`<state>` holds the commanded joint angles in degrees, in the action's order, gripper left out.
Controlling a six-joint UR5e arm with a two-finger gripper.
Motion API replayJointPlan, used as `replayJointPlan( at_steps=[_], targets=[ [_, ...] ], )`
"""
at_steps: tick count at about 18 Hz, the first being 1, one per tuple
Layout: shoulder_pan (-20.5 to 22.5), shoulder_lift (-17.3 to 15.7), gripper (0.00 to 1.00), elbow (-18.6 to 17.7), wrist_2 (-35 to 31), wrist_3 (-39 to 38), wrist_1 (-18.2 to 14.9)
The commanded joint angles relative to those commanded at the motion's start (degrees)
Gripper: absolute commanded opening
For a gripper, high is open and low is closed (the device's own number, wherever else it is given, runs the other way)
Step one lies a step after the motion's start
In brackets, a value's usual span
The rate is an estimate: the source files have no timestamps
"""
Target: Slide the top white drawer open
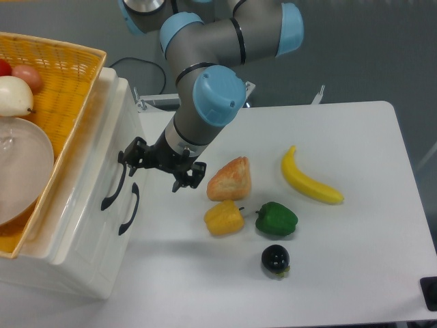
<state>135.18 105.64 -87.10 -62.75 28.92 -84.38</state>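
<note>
Gripper (158,166) at the top white drawer (102,147).
Jaws spread wide, one fingertip beside the upper end of the drawer's black handle (113,186), grasping nothing; drawer closed.

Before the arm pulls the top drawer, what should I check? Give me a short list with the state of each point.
1. Tool is next to the top drawer handle: ok.
2. Fingers closed on that handle: cannot tell.
3. Top drawer is open: not ok, it sits flush.
4. Tool is away from the lower handle: ok.
5. Bread and yellow pepper are off the pull path: cannot tell, they lie close.
</note>
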Motion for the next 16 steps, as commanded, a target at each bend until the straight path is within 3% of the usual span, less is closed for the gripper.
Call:
replayJointPlan(
  at_steps=[16],
  targets=[
    [-1.5, 0.8, 1.0, 0.0, -0.2, 0.0, 0.0]
  ],
)
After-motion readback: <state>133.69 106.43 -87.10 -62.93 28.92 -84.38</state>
